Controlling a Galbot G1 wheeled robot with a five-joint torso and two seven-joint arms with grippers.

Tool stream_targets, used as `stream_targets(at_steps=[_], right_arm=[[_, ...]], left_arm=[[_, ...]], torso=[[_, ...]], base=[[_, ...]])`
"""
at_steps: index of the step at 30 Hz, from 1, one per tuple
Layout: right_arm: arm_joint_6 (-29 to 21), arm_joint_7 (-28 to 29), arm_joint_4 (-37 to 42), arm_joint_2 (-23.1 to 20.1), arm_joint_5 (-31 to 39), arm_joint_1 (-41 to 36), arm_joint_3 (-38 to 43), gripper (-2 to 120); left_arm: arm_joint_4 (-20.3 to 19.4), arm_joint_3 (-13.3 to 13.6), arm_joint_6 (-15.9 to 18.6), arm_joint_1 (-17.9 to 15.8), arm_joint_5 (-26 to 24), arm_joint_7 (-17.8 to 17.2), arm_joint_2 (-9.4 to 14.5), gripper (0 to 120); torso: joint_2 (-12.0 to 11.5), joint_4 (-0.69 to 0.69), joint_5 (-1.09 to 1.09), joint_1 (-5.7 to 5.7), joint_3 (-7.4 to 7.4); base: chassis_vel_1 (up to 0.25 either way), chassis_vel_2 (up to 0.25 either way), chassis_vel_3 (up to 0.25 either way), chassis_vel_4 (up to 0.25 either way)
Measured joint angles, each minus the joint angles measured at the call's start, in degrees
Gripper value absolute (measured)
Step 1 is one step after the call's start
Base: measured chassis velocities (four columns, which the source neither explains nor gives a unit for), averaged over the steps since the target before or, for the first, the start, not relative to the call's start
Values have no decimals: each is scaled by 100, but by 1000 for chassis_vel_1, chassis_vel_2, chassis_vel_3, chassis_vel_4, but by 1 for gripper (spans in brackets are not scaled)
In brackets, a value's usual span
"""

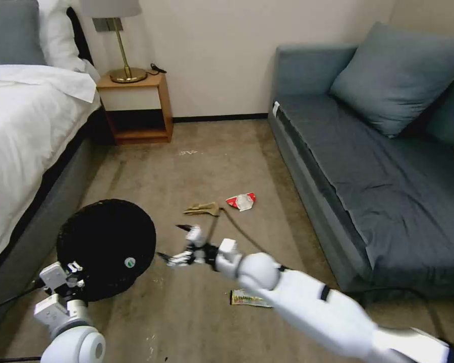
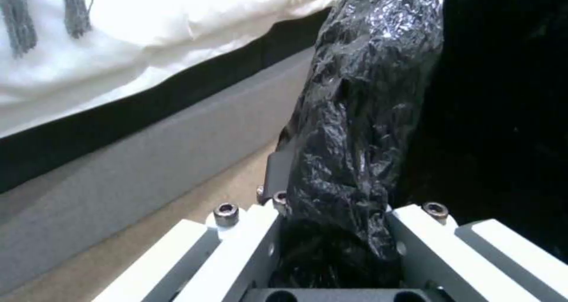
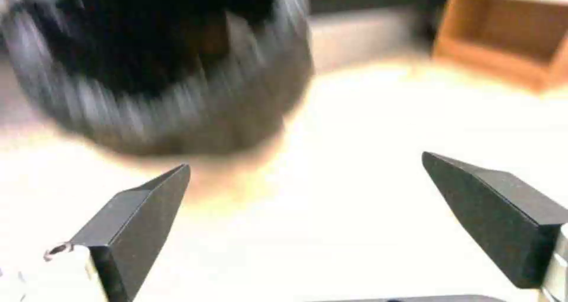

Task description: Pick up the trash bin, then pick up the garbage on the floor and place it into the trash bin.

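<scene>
Hidden: the bin's inside is only black in the head view; the right wrist view is blurred, so the bin there is a dark round smear.
Cut off: the bottle in the bin shows only as a small white and green disc near the rim.
Bin: low, round, lined with a crinkly black bag; it is beside the bed, its mouth tilted toward the camera.
Left hand: closed on the bin's near rim; in the left wrist view the bag-covered rim sits between the white finger mounts.
Right hand: open, black fingers wide apart with nothing between them; it is above the floor just beside the bin's right side.
Tan paper: crumpled, on the floor beyond the right hand.
Red wrapper: red and white, crumpled, just beside the tan paper, toward the sofa.
Yellow wrapper: flat, on the floor, partly covered by the right arm.
Writing: the print on the wrappers is too small to read.
</scene>
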Motion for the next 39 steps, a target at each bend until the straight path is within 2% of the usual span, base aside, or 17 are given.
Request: stream_targets(at_steps=[3,10,17,32,34,39], right_arm=[[-191,-585,-200,-510,-272,-326,426,100],[-149,-1284,-858,-750,-884,-798,857,100],[114,-1571,-1688,-550,-1394,-1122,1087,100],[561,-1601,-3154,-50,-1871,-953,1405,100],[587,-1626,-3224,-38,-1903,-938,1427,99],[660,-1724,-3344,-8,-1993,-919,1462,86]], left_arm=[[-1,6,-20,37,87,-4,-32,4],[-1,52,-70,121,223,-5,-103,4],[-65,48,-112,221,291,-5,-147,4],[-69,30,-184,297,299,-5,-136,4],[-69,32,-184,295,299,-5,-131,4],[-62,37,-184,263,294,-5,-128,4]], torso=[[0,-1,-1,0,0],[0,-1,0,0,0],[0,-1,-1,0,0],[0,1,-2,0,0],[0,0,-2,0,0],[0,0,-4,0,-1]], base=[[0,0,0,0],[0,0,0,0],[0,0,0,0],[0,0,0,0],[0,0,0,0],[0,0,0,0]])
